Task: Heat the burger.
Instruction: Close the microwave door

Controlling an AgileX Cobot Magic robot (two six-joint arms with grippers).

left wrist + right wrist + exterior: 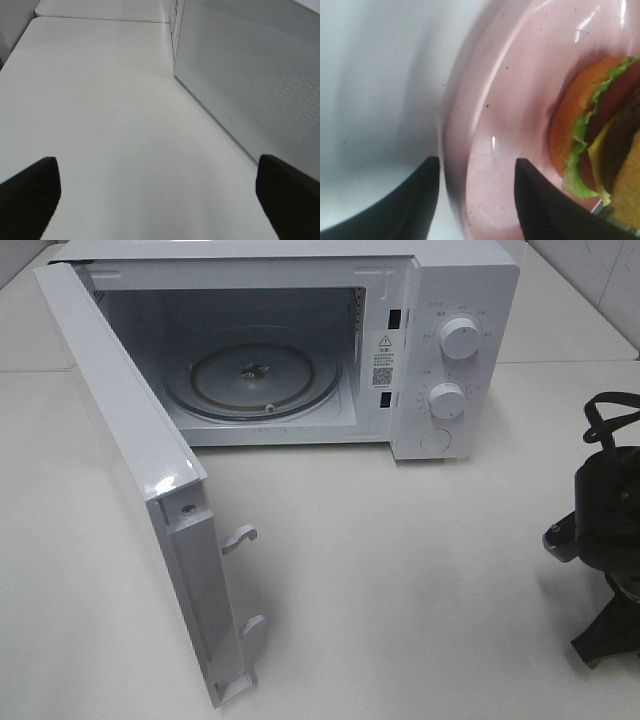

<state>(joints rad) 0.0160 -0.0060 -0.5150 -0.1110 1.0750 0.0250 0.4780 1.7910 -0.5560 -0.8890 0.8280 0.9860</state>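
The burger (600,145) lies on its side on a pink plate (520,65), showing orange bun, green lettuce, red tomato, yellow cheese and dark patty. My right gripper (476,162) straddles the plate's rim, one finger (422,200) outside on the table and the other (535,205) inside the plate. Its jaws stand apart, wider than the rim, and grip nothing. My left gripper (155,200) is open over bare table beside the microwave's dotted white panel (250,75). The exterior high view shows neither plate nor burger.
The white microwave (450,360) stands at the back with its door (140,470) swung wide to the left. Its glass turntable (250,380) is bare. The right arm (605,540) is at the right edge of the exterior high view.
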